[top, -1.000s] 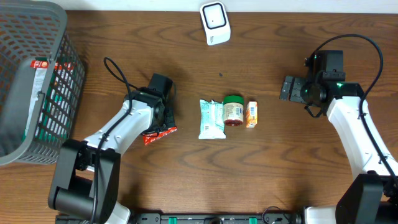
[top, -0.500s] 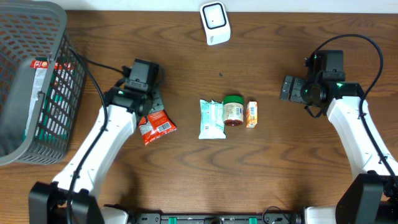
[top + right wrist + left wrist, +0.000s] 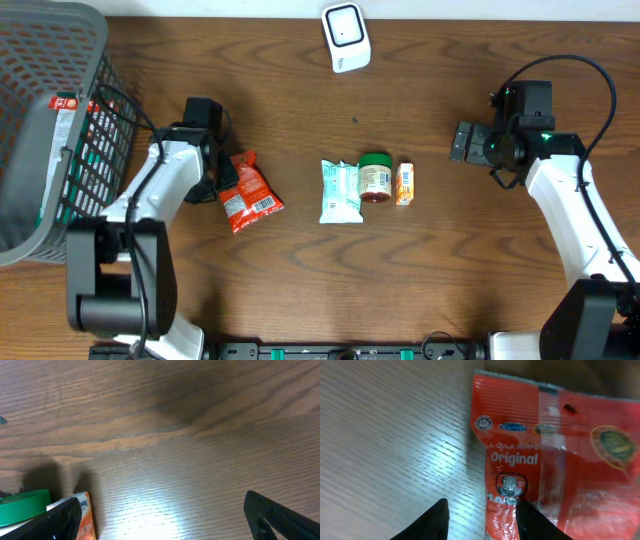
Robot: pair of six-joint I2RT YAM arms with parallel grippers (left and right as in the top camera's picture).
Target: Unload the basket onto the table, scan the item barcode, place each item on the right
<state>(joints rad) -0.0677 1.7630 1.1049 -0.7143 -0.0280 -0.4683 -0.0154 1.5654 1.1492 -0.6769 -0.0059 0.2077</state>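
Grey mesh basket (image 3: 45,45) at table's (image 3: 450,270) left

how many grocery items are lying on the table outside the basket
4: a red packet at left, then a white packet, green-lidded jar and orange carton side by side at centre. The basket may hide more.

Table (image 3: 300,290) was brown all over, streaky wood grain with darker swirls. Snack packet (image 3: 252,190) was bright red, with white "Original" lettering, small blue oval logo, white barcode patch. Basket (image 3: 30,60) was grey mesh. Scanner (image 3: 346,38) was white, dark window. Pouch (image 3: 340,191) was pale green and white. Jar (image 3: 376,172) had green lid; label possibly cream and red, too small to be sure. Carton (image 3: 405,185) was orange. Left arm (image 3: 165,182) had white shells, black joints.
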